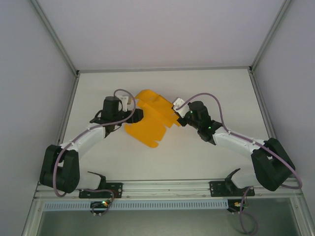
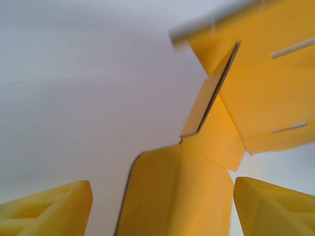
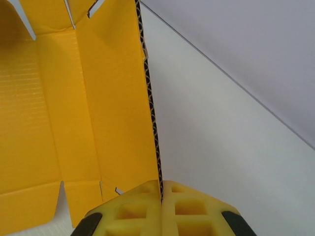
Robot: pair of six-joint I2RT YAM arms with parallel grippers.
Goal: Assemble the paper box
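Observation:
The paper box [image 1: 150, 118] is a bright orange-yellow die-cut sheet, partly folded, lying mid-table between the two arms. My left gripper [image 1: 136, 116] is at its left edge and open. In the left wrist view its yellow fingers [image 2: 49, 209] stand wide apart, and a flap of the paper box [image 2: 216, 98] rises between them with a sliver of gap at the right finger. My right gripper [image 1: 180, 117] is at the sheet's right edge. It [image 3: 161, 191] is shut on the corrugated edge of an upright panel of the paper box [image 3: 108, 98].
The white table [image 1: 197, 157] is enclosed by pale walls on the left, right and back. A metal rail [image 1: 167, 186] with both arm bases runs along the near edge. Bare surface lies in front of and behind the sheet.

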